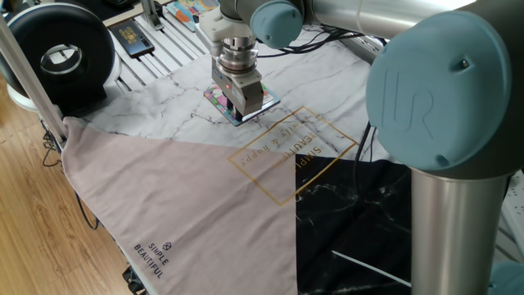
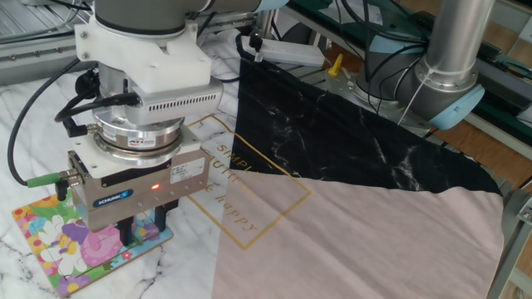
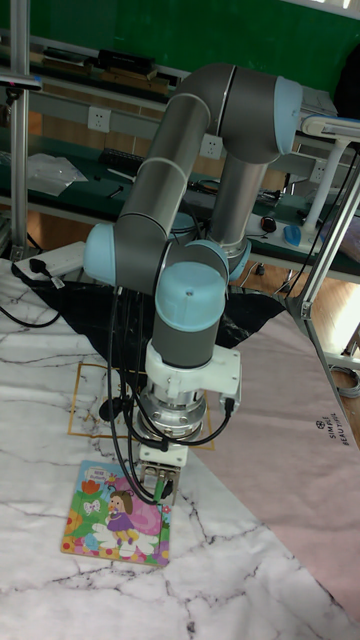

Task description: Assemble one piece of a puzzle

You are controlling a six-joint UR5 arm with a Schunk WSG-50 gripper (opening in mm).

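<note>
Nearly done: gripper [image 2: 143,230] is low over the puzzle [image 2: 50,241]; piece hidden, finger state unclear, seating unconfirmed

The arm reaches straight down over the marble counter [image 3: 230,570], its claw [image 3: 162,487] low over the right edge of the puzzle [image 3: 115,515], a bright cartoon square lying flat. Whether the claw grips anything cannot be told. A pink cloth [image 3: 300,440] lies to the right.
</note>
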